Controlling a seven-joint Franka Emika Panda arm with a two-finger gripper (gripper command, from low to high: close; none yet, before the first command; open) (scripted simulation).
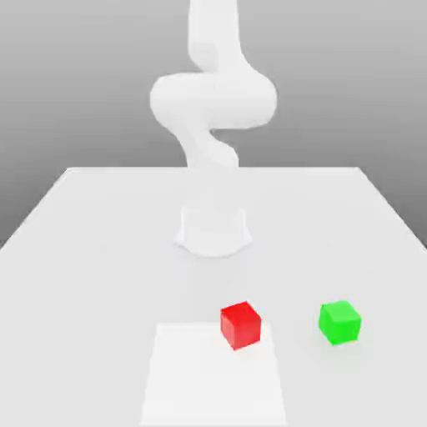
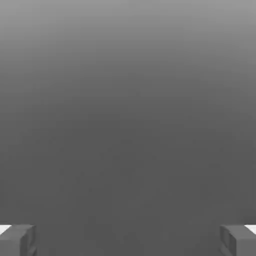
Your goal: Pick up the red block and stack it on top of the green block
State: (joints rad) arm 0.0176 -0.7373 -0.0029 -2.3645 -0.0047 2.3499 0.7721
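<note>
The red block (image 1: pixel 241 324) sits on the white table, toward the near side in the exterior view. The green block (image 1: pixel 339 323) rests on the table to the exterior view's right of it, about one block-width and a half away, with bare table between them. Both cubes stand flat and apart from each other. In the hand view my gripper (image 2: pixel 128 241) is open, its two grey fingertips (image 2: pixel 18 240) far apart with nothing between them, and plain grey lies ahead of it. The white arm (image 1: pixel 213 100) rises behind the blocks.
The arm's round base (image 1: pixel 213 230) stands on the table (image 1: pixel 100 250) behind the blocks. A pale flat rectangle (image 1: pixel 213 379) lies at the near edge, its far corner by the red block.
</note>
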